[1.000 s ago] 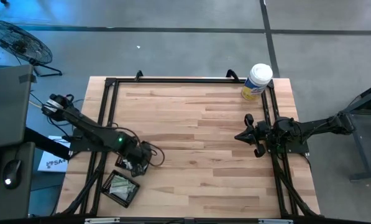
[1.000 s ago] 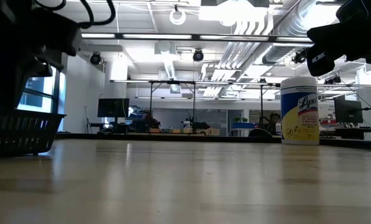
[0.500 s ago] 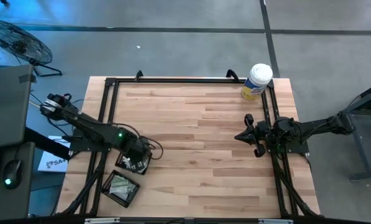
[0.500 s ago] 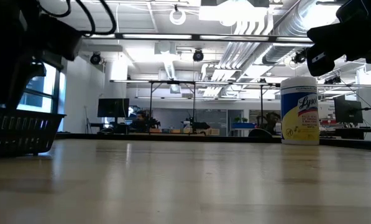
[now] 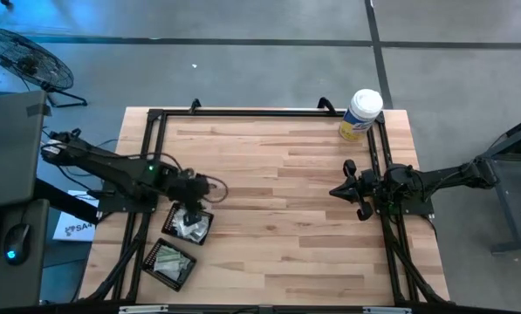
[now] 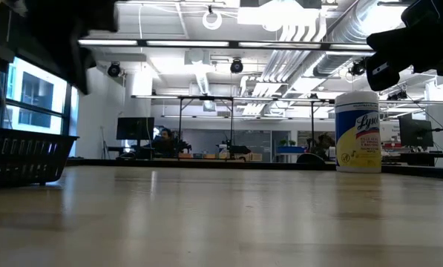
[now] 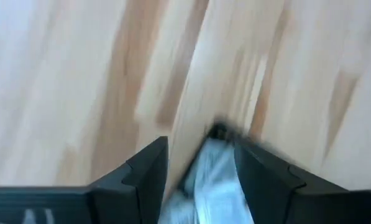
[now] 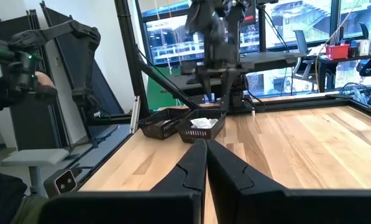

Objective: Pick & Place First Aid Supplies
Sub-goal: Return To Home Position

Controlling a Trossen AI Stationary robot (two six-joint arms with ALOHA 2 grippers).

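"While the left gripper point(image 7: 201, 142) hangs over the wooden surface point(image 5: 277, 218), how do its jaws stand?"

"Released, with nothing between them. It is above the left side, just beside one black tray point(image 5: 206, 235)."

"And the packets point(image 5: 188, 226)?"

"They lie inside that tray. More lie in the second tray point(image 5: 187, 270), close beside it."

"The right gripper point(image 8: 202, 144)?"

"It waits at the right edge, jaws clenched on nothing, near a white canister point(image 5: 361, 113)."

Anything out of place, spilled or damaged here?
Nothing is spilled or damaged. The far tray and near tray sit askew on the table, packets inside. Left pincer hangs open by the far tray; right pincer rests shut at the right edge.
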